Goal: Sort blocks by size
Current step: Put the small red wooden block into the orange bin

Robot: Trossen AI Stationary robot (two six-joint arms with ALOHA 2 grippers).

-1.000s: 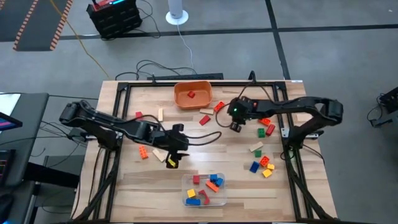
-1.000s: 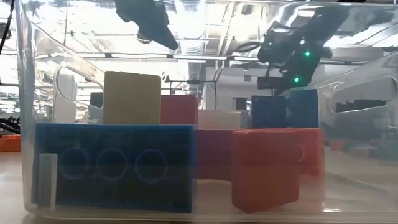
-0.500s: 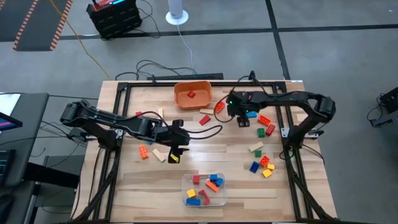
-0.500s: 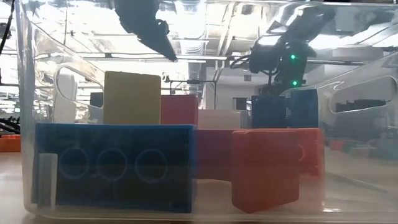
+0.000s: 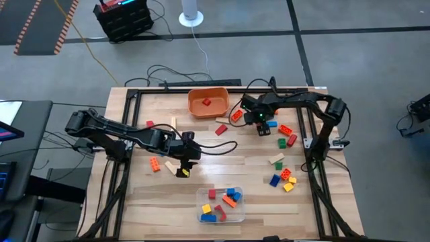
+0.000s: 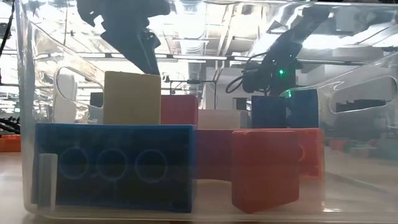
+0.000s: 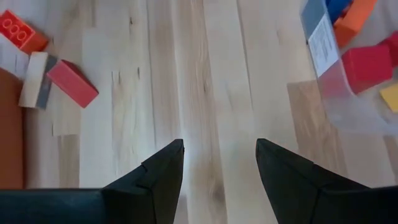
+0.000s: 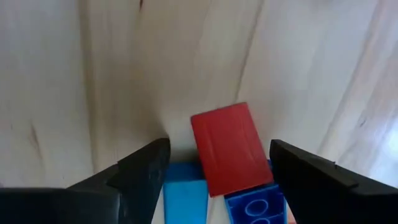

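Blocks (image 5: 281, 176): scattered across the wooden table (image 5: 148, 195); several are gathered in the clear tub (image 5: 220, 205) at the near edge, one red piece is lodged in the orange bowl (image 5: 208, 102) at the far edge. Right gripper (image 8: 217, 165): positioned near the bowl, jaws spread wide, nothing clasped; a red block (image 8: 230, 148) and blue blocks (image 8: 186, 199) are seen between its fingers. Left gripper (image 7: 219, 163): lowered over bare wood at mid-table, jaws parted and empty.
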